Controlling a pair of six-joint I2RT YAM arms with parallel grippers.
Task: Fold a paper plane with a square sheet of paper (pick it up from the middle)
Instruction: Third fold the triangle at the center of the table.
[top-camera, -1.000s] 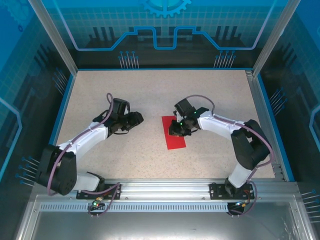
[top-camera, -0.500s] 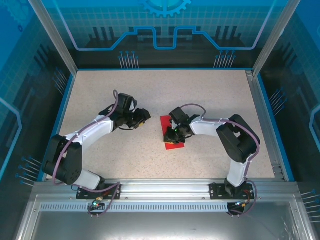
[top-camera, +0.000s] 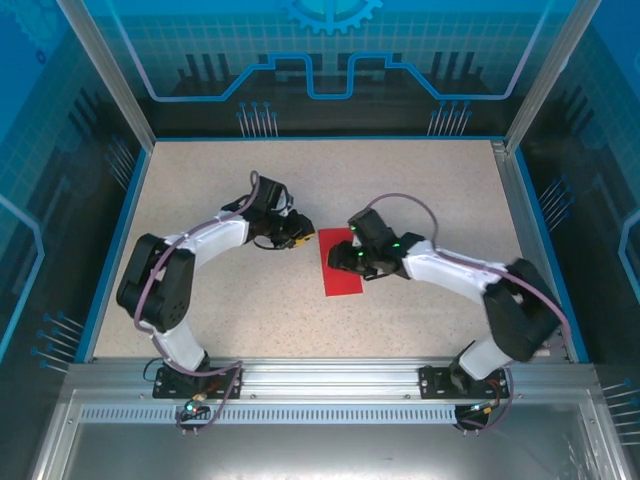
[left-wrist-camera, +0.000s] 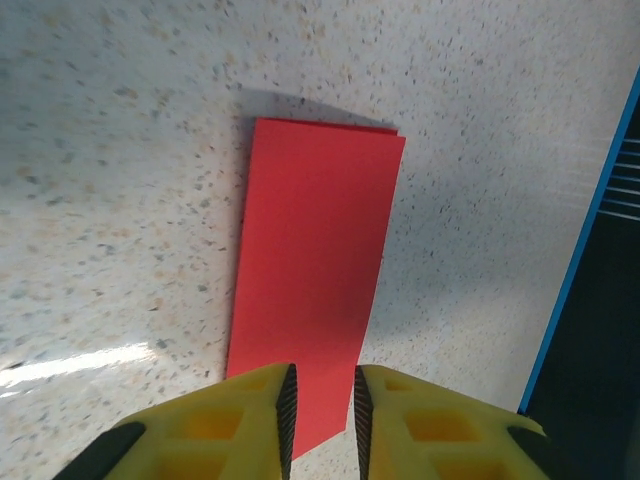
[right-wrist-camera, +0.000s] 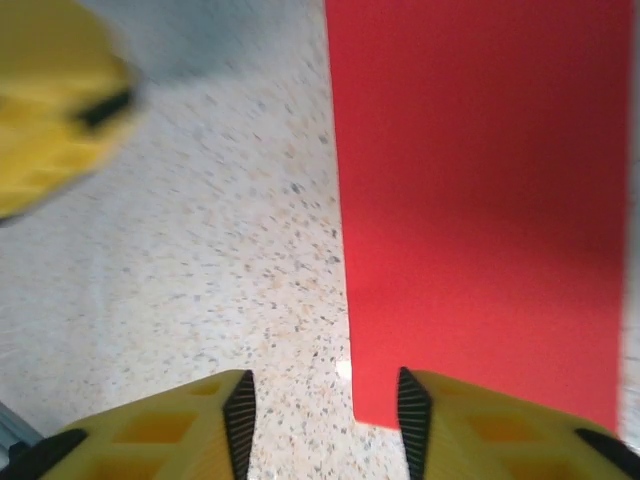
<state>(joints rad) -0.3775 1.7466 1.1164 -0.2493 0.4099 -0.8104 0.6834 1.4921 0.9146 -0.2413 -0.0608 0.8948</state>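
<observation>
On table, red paper, bare room beyond its near edge; left jaws barely apart, right jaws wide.

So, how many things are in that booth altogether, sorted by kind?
Red paper, a folded strip lying flat: 1
Robot arms, white and black: 2, the left arm and the right arm
Yellow-fingered grippers: 2, the left gripper and the right gripper
Total: 5
</observation>
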